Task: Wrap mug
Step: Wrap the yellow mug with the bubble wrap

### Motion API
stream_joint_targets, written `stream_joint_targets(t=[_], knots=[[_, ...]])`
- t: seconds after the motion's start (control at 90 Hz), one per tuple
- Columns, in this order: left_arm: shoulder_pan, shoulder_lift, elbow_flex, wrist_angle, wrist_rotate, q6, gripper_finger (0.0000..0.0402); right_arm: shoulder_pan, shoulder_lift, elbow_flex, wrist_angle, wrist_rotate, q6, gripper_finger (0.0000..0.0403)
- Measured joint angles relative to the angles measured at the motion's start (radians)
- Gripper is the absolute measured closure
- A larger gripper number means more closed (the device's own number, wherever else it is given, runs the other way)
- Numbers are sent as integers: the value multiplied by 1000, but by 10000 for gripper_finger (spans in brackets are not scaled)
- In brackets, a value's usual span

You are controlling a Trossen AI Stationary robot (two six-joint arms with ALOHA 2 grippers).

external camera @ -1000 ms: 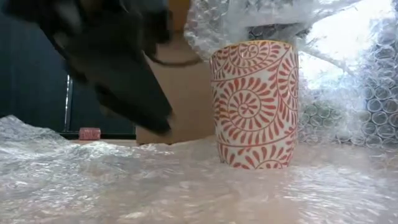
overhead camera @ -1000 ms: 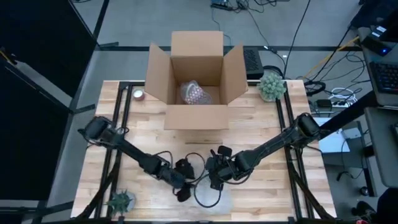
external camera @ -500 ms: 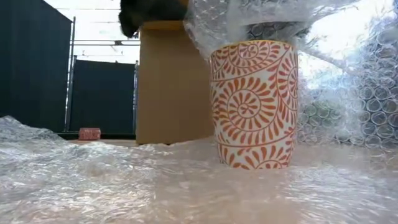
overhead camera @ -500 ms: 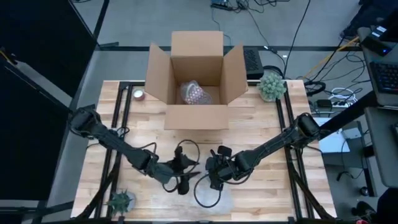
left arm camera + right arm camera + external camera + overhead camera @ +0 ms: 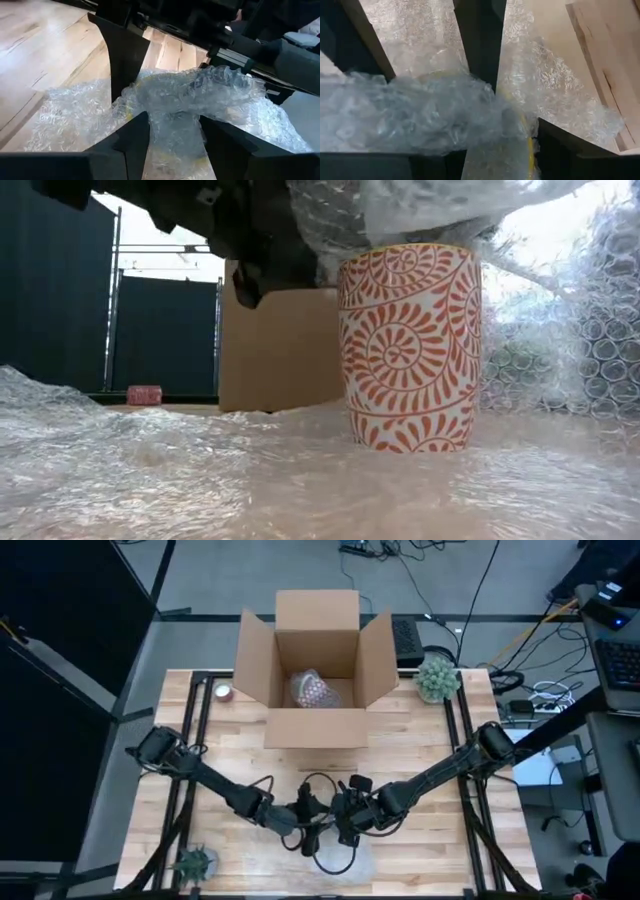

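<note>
A mug [image 5: 410, 345] with an orange swirl pattern stands upright on a sheet of bubble wrap [image 5: 300, 470] near the table's front middle. Part of the sheet is pulled up and bunched over the mug's mouth [image 5: 400, 210]. My right gripper [image 5: 345, 823] is shut on that bunch. My left gripper [image 5: 312, 827] is open just left of it, its two fingers [image 5: 132, 137] standing on either side of the bunched wrap [image 5: 172, 120]. In the high view the arms and the wrap hide the mug. My right gripper pinches the bunched bubble wrap [image 5: 490, 150] between its two fingers, several layers crumpled together, coming from above and from the table's right. The bunch lies over the mug's top, and the rest of the sheet lies slack on the table. Of my left gripper I cannot tell whether its fingers touch the wrap between them.
An open cardboard box [image 5: 315, 670] stands at the table's far middle with a bubble-wrapped item [image 5: 312, 690] inside. There is a small plant [image 5: 437, 677] at the far right, another [image 5: 195, 863] at the near left, and a small round tin [image 5: 222, 692] left of the box.
My left gripper has risen from low beside the mug and gone toward the table's right, ending at the mug's top with its fingers around the bunched wrap. The right gripper, the mug and the wrap have stayed where they were.
</note>
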Motion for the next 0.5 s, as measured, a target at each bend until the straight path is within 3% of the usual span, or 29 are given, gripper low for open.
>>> stream_joint_targets(t=[0.233,0.5], knots=[[1,2,-2,-11,1,4,238,0,-88,0,-36,-82,0,232],[1,4,-4,-15,2,4,238,41,-225,0,-108,-82,-22,232]])
